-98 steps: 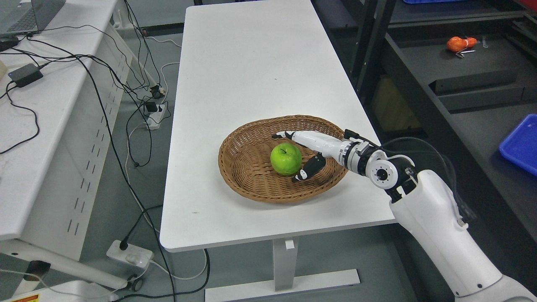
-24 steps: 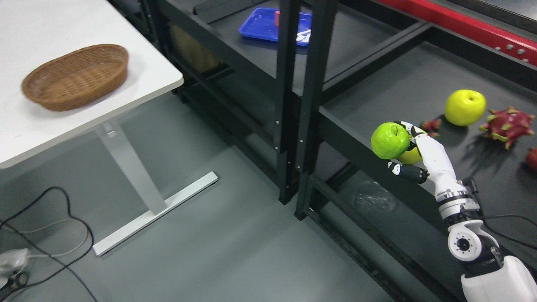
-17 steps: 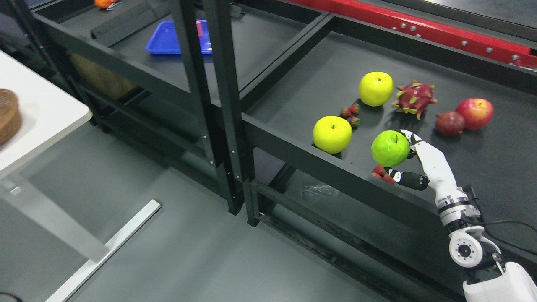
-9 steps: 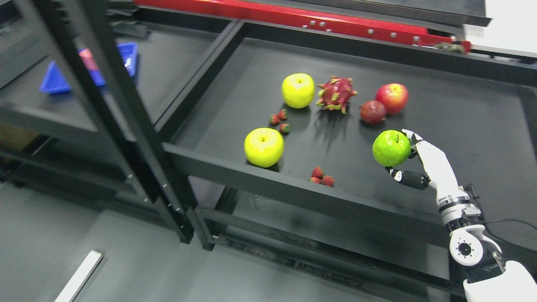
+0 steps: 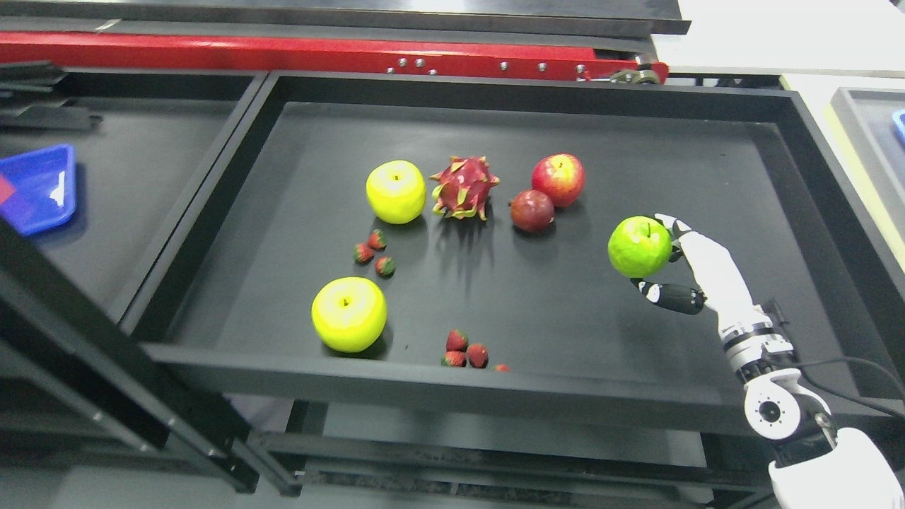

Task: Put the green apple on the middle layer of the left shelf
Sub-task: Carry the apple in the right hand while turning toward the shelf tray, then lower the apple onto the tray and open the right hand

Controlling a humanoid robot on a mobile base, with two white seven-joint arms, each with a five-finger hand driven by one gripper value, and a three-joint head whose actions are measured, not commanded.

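My right hand point(image 5: 661, 265) comes in from the lower right and is shut on the green apple point(image 5: 639, 246). It holds the apple above the right part of a black shelf layer point(image 5: 707, 162), clear of the surface. The fingers wrap the apple's far side and the dark thumb sits below it. The left arm is out of view.
On the shelf lie two yellow apples point(image 5: 395, 191) point(image 5: 349, 313), a dragon fruit point(image 5: 463, 186), a red apple point(image 5: 558, 179), a dark red fruit point(image 5: 532, 211) and several strawberries point(image 5: 375, 253) point(image 5: 466, 351). A blue tray point(image 5: 35, 187) sits on the neighbouring shelf at left. A red beam point(image 5: 318, 56) runs behind.
The camera has swung from the table and basket to face the shelf. My right hand took the green apple from the basket and still holds it, now over the shelf's right part.
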